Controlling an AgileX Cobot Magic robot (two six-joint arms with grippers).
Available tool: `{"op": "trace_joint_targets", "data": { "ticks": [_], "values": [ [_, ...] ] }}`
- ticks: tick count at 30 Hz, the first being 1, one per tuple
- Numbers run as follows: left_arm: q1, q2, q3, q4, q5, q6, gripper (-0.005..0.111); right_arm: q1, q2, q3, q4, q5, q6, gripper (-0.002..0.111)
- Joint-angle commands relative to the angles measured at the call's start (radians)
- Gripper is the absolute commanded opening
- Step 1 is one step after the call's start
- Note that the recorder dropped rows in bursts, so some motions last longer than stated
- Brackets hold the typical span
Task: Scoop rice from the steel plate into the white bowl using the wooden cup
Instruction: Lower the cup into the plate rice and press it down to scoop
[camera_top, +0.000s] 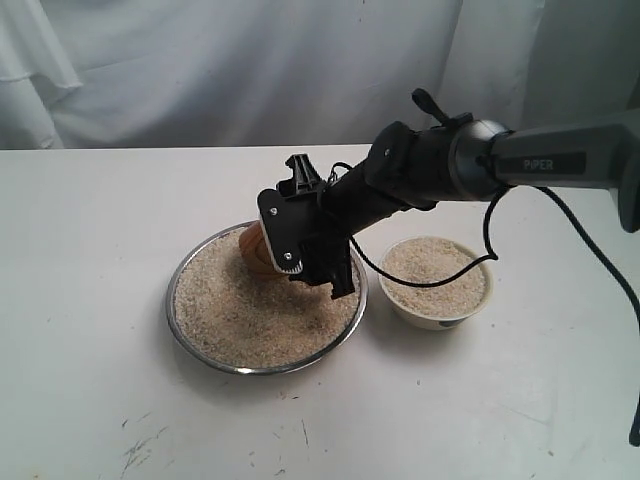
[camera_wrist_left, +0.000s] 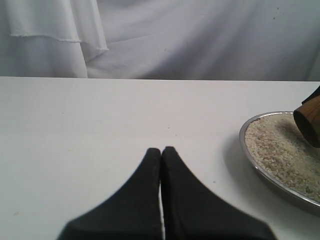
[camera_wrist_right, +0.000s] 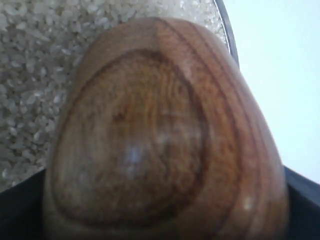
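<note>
The steel plate (camera_top: 186, 335) lies left of centre, filled with rice (camera_top: 250, 322). My right gripper (camera_top: 295, 262) reaches over it from the right and is shut on the wooden cup (camera_top: 254, 250), which is tilted at the plate's far side, low against the grains. In the right wrist view the cup (camera_wrist_right: 160, 135) fills the frame bottom-first with dark fingers (camera_wrist_right: 302, 200) at its sides; its mouth is hidden. The white bowl (camera_top: 440, 320), right of the plate, holds rice (camera_top: 435, 272). My left gripper (camera_wrist_left: 161, 150) is shut and empty, held level well away from the plate.
The white table (camera_top: 90, 250) carries both vessels, and a white curtain (camera_top: 250, 70) hangs behind it. A black cable (camera_top: 420, 283) from the right arm droops across the bowl's rim. Small dark scuffs (camera_top: 140, 445) mark the table's front.
</note>
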Motion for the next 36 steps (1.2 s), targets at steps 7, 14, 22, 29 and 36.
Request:
{"op": "trace_joint_targets", "data": {
  "ticks": [7,14,22,29,36],
  "values": [
    [-0.002,-0.005,0.005,-0.001,-0.006,-0.003,0.0,0.007,-0.003,-0.006,-0.001,0.033,0.011,0.0],
    [-0.002,-0.005,0.005,-0.001,-0.006,-0.003,0.0,0.025,-0.002,-0.006,-0.001,0.02,0.015,0.0],
    [-0.002,-0.005,0.005,-0.001,-0.006,-0.003,0.0,0.025,-0.002,-0.006,-0.001,0.029,0.038,0.0],
    [-0.002,-0.005,0.005,-0.001,-0.006,-0.003,0.0,0.025,-0.002,-0.006,-0.001,0.052,0.04,0.0],
    [-0.002,-0.005,0.005,-0.001,-0.006,-0.003,0.0,0.028,0.02,-0.006,-0.001,0.081,0.042,0.0]
  ]
}}
